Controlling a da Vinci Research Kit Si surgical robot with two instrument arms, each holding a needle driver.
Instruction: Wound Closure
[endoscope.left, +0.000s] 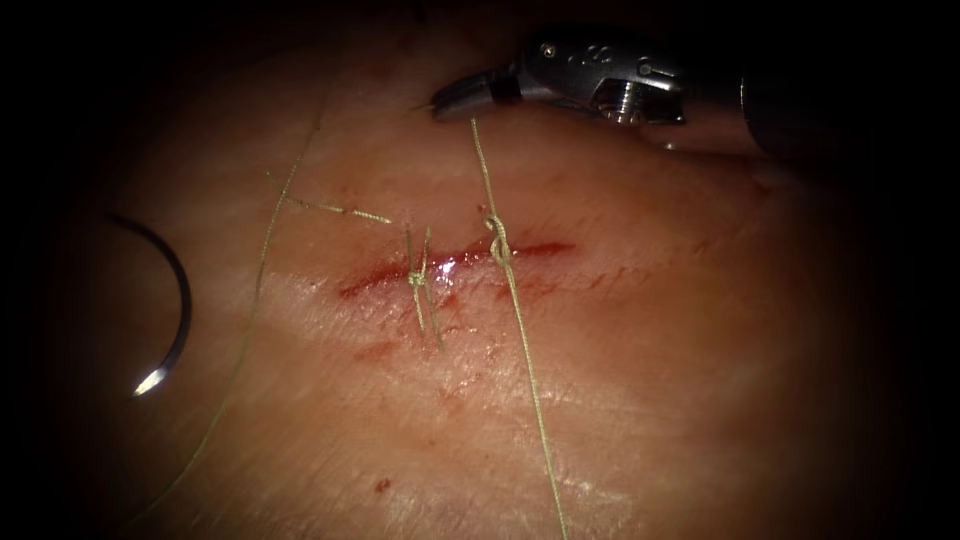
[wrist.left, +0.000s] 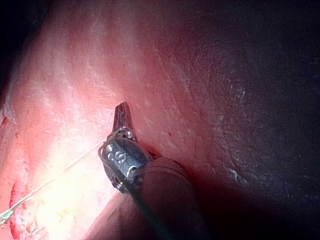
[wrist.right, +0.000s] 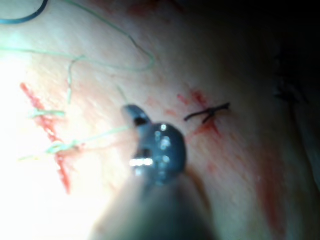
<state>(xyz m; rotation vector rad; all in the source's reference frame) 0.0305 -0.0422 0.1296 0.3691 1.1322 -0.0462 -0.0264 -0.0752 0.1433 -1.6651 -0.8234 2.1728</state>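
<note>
The cut (endoscope.left: 450, 265) runs across the tissue (endoscope.left: 620, 380), wet with red fluid. A thread (endoscope.left: 485, 180) climbs from a knot (endoscope.left: 497, 240) on the cut to my right tool (endoscope.left: 450, 98), whose jaws are shut on it beyond the cut. In the right wrist view the same tool (wrist.right: 132, 112) holds the thread (wrist.right: 95, 137). The thread's other length (endoscope.left: 530, 400) runs from the knot toward the near edge. My left tool (wrist.left: 121, 112) is shut on the thread (wrist.left: 65, 170). The curved needle (endoscope.left: 180, 300) lies free on the tissue, far left of the cut, held by neither tool.
An earlier stitch (endoscope.left: 417, 278) with short cut ends sits on the cut, left of the knot. A loose cut piece of thread (endoscope.left: 330, 208) lies above it. A long slack thread (endoscope.left: 255, 290) crosses the left side. A dark stitch (wrist.right: 207, 114) marks the tissue.
</note>
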